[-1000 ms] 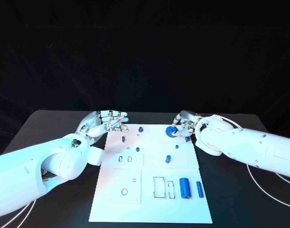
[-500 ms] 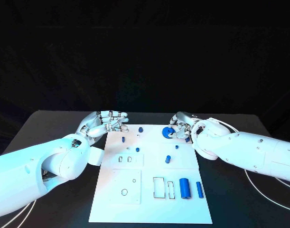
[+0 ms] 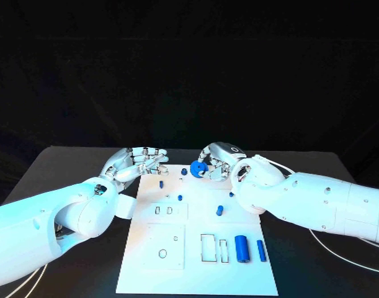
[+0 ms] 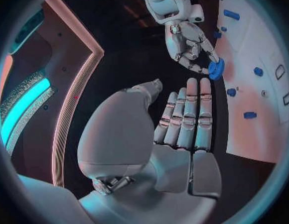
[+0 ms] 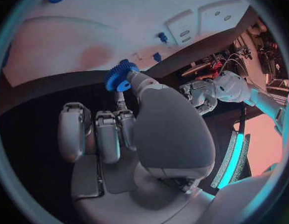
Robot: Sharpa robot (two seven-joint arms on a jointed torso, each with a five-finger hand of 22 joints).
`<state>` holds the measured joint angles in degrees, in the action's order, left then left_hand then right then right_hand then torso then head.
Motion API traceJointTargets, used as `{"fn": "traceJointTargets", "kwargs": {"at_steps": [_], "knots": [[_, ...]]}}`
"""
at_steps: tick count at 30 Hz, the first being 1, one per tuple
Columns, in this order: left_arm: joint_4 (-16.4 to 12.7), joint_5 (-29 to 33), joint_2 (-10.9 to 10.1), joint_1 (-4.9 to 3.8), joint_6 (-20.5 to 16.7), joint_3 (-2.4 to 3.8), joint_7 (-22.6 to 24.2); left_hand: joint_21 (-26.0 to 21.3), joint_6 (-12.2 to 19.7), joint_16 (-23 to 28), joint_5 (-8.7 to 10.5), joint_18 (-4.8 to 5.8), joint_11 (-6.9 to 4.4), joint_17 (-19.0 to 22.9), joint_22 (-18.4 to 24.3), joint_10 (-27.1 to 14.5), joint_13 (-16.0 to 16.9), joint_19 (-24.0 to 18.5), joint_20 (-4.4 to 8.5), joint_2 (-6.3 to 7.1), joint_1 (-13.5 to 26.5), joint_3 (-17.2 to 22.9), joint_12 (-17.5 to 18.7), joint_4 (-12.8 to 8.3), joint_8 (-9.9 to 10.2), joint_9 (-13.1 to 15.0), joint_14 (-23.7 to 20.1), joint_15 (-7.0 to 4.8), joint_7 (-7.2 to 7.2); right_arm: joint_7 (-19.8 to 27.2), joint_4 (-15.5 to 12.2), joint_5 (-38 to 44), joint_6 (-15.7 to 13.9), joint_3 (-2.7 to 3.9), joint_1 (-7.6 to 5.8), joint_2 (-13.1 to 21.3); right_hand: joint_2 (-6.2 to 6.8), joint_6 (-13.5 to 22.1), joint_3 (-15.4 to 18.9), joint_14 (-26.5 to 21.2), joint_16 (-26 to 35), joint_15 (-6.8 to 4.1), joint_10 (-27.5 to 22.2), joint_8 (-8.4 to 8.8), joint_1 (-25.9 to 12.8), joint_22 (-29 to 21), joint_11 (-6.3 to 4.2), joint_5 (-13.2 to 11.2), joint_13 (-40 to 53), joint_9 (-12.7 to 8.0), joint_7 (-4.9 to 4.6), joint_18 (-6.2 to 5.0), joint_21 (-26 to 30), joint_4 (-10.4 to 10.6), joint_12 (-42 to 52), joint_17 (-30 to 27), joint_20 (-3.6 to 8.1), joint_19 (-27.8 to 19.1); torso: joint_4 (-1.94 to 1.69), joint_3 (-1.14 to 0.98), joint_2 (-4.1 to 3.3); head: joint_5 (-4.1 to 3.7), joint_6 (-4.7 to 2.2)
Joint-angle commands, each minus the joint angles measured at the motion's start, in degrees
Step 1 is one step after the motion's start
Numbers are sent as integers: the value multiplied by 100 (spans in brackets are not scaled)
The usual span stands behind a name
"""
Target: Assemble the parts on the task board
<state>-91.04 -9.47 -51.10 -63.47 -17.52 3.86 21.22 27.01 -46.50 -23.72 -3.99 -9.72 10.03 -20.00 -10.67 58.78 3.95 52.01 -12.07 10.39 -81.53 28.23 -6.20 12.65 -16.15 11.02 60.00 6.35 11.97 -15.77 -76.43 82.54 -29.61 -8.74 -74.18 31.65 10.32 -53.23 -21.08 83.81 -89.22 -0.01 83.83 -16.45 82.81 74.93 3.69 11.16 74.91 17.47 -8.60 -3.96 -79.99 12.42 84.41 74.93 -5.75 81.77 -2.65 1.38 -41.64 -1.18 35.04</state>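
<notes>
Gear (image 3: 198,169) in right hand (image 3: 219,160) fingers

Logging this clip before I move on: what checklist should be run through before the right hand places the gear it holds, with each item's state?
1. Blue gear held by right hand: ok.
2. Gear over the task board, at its far edge: ok.
3. Left hand holds nothing, fingers apart: ok.
4. Left hand off the board, beside its far left corner: ok.
5. Target peg for the gear identified: cannot tell.
6. Gear bore lined up with a peg: cannot tell.
</notes>
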Motion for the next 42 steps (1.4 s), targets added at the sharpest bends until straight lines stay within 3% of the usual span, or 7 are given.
{"fn": "traceJointTargets", "kwargs": {"at_steps": [1, 5, 16, 22, 42], "knots": [[-9, 17, 12, -6, 93, 3, 23, 29, 21, -37, 20, -68, 15, -5, 4, 13, 5, -12, -13, 7, 44, -8, 27, 25, 26, 5, -23, 13, 204, -74, 46, 465, -138, 1, 2, -92, 1, -53, -30, 574, -19, -38, 61, -14, -31, 209, -13, 18, 769, 17, 31, 72, -18, 6, 28, 1304, -4, 17, -5, 1, -4, 6, 0], [-1, 18, 23, -6, 91, 3, 23, 29, 21, -37, 20, -68, 15, -5, 4, 13, 5, -12, -13, 7, 44, -8, 27, 25, 26, 5, -23, 13, 204, -77, 183, 560, -140, -2, 24, -262, 5, -51, -38, 573, -19, -39, 57, -13, -32, 210, -13, 18, 764, 17, 31, 72, -19, 3, 24, 1304, -3, 17, 9, -1, -10, 24, -10], [18, 19, 65, -7, 100, 3, 19, 29, 21, -37, 20, -68, 15, -5, 4, 13, 5, -12, -13, 7, 44, -8, 27, 25, 26, 5, -23, 13, 204, -34, 470, 620, -35, -17, 170, -666, 11, -49, -63, 573, -19, -40, 63, -10, -33, 210, -13, 19, 770, 16, 31, 72, -18, -6, 28, 1302, -1, 17, -8, -9, -23, 24, 11], [20, 19, 68, -8, 100, 3, 17, 29, 21, -37, 20, -68, 15, -5, 4, 13, 5, -12, -13, 7, 44, -8, 27, 25, 26, 5, -23, 13, 204, -2, 533, 613, 36, -20, 257, -780, 11, -47, -76, 573, -19, -41, 62, -9, -36, 206, -13, 19, 769, 15, 30, 71, -14, -8, 26, 1302, 0, 14, 13, -11, -16, 62, 35], [7, 19, 75, -9, 103, 3, 3, 33, 23, -38, 23, -69, 14, -24, 6, 20, 6, -16, -14, -1, 44, -9, 39, 26, 28, 10, -31, 13, 203, 28, 920, 576, 235, -32, 315, -1014, 46, -16, -135, 566, -9, -35, 28, 16, -94, 164, -3, 13, 727, 4, 15, 60, 23, -8, -9, 1270, 1, -17, 7, -9, -8, 49, 58]]}}
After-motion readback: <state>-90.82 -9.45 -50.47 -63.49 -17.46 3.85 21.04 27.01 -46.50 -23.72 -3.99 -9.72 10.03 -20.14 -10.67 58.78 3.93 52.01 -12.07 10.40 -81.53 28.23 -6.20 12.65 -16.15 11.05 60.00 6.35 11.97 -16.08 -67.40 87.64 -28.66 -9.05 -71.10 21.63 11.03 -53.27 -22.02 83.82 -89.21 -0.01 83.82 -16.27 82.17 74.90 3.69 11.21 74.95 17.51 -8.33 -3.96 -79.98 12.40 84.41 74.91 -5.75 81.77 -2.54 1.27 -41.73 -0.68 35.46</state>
